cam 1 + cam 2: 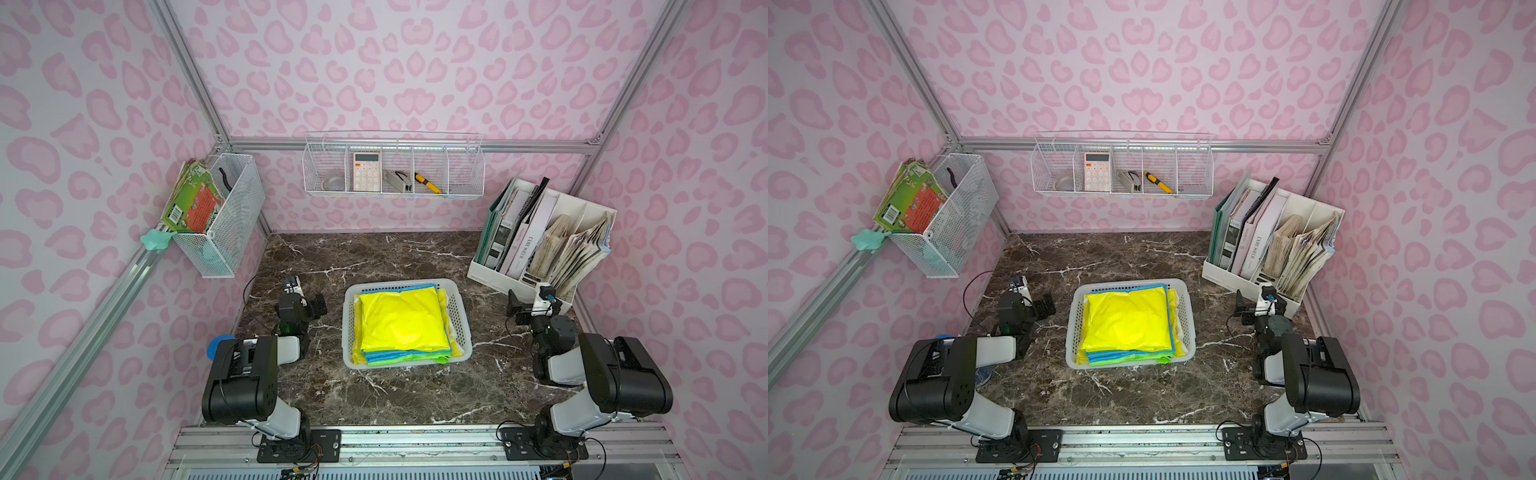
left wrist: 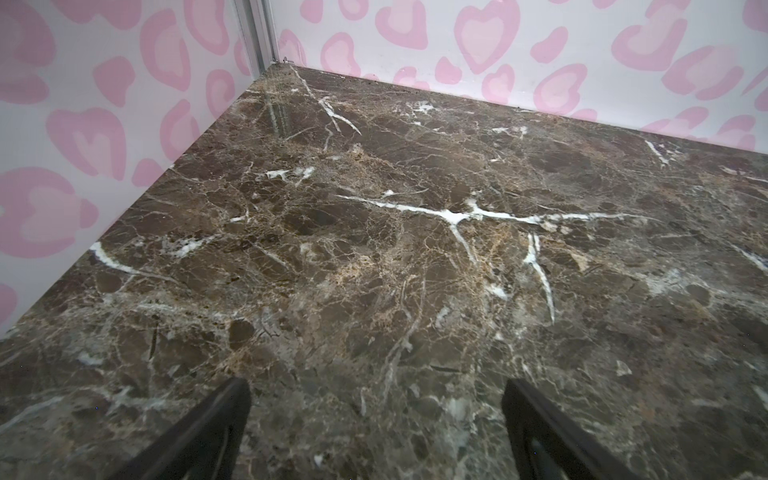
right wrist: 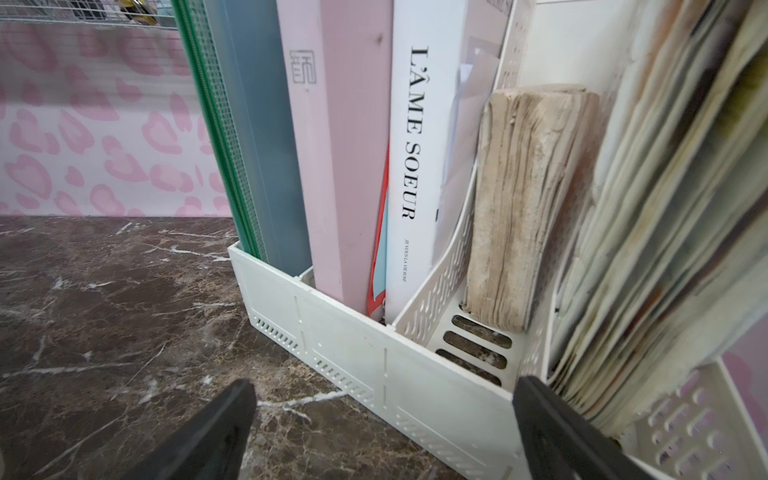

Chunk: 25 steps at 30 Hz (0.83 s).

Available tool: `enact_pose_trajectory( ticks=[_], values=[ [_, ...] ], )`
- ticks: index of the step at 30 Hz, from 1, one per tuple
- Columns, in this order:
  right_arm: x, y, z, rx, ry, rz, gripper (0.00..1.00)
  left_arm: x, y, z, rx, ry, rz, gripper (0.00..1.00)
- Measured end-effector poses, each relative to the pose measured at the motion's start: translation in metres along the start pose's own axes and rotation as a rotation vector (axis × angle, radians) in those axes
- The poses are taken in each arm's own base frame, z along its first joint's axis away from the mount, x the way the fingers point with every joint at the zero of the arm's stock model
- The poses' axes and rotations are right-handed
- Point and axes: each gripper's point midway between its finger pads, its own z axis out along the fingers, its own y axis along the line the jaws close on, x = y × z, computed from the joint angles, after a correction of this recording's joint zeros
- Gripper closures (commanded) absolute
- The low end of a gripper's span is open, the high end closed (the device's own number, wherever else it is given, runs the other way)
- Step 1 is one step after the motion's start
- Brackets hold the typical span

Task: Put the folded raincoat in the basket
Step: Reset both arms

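Brown marble tabletop point(image 1: 374, 257), pink spotted walls point(image 1: 415, 62) — raincoat point(image 1: 401, 320) in basket point(image 1: 348, 332); left gripper point(image 2: 376, 388), right gripper point(image 3: 382, 384) released, empty.

Folded yellow raincoat point(image 1: 402, 321) flat atop stack in white perforated basket point(image 1: 460, 309), mid-table.

A book-filled file organiser point(image 1: 482, 270) stands on the marble tabletop point(image 1: 415, 399); a calculator point(image 1: 367, 171) leans in the wire rack point(image 1: 463, 172).

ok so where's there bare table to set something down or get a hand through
The widest bare table is the strip between the basket and the back wall. Another open band runs between the basket's front and the arm bases. Crowded: the file organiser corner, with the open right gripper just in front of it; the open left gripper narrows the basket's left side.
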Motion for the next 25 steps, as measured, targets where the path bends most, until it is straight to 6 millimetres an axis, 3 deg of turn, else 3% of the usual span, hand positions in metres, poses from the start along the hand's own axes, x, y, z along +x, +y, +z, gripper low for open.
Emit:
enact_pose_trajectory(
  ticks=[25],
  values=[
    [0.0042,0.0065,0.0044,-0.031,0.023,-0.018,0.00,0.0000,0.0002,0.0000,0.000,0.000,0.000,0.01]
  ],
)
